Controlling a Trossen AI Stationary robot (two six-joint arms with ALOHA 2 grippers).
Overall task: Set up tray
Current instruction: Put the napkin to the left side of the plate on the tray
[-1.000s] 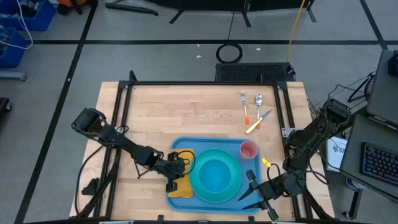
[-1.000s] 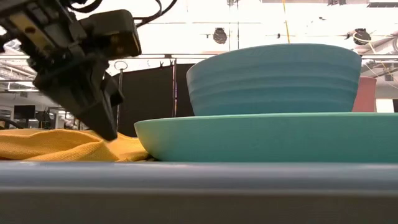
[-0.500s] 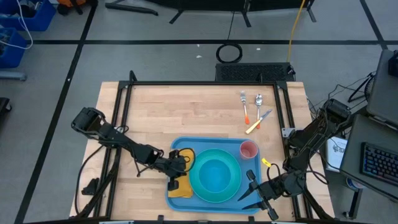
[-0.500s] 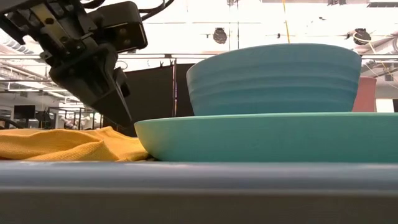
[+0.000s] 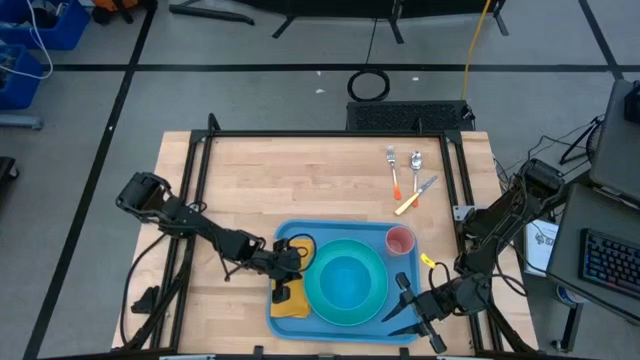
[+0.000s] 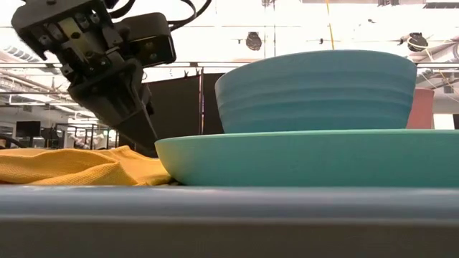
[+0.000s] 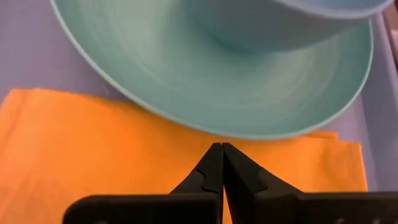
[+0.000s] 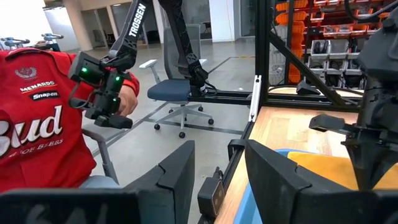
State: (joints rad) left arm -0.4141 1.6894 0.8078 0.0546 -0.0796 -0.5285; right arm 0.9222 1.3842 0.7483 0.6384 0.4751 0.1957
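The blue tray [image 5: 283, 238] lies at the table's near edge, and its rim fills the foreground of the low view [image 6: 229, 208]. On it sit a teal plate [image 5: 372, 262] with a blue bowl [image 5: 346, 282], an orange napkin [image 5: 290, 303] at the left and a pink cup [image 5: 400, 240]. My left gripper [image 5: 290, 262] is shut. It hovers low over the napkin [image 7: 124, 149] beside the plate's rim [image 7: 205, 118]; the low view shows the left gripper [image 6: 147, 132] too. My right gripper [image 5: 398, 302] waits open at the tray's near right corner, its open fingers in the right wrist view [image 8: 214, 168]. My left gripper points down at the napkin's middle [image 7: 217, 140], right beside the plate's rim, with nothing between its shut fingers. I cannot tell whether the fingertips [image 6: 149, 137] still touch the cloth. The napkin lies flat on the tray.
A fork [image 5: 394, 170], a spoon [image 5: 416, 163] and a yellow-handled knife [image 5: 414, 197] lie on the wooden table beyond the tray's far right corner. A person in a red shirt [image 8: 37, 130] sits beside the table. Bare wood stretches across the far left half.
My left gripper has risen from the napkin and moved a little toward the plate and the far edge. The napkin has stayed on the tray. My right arm has kept still.
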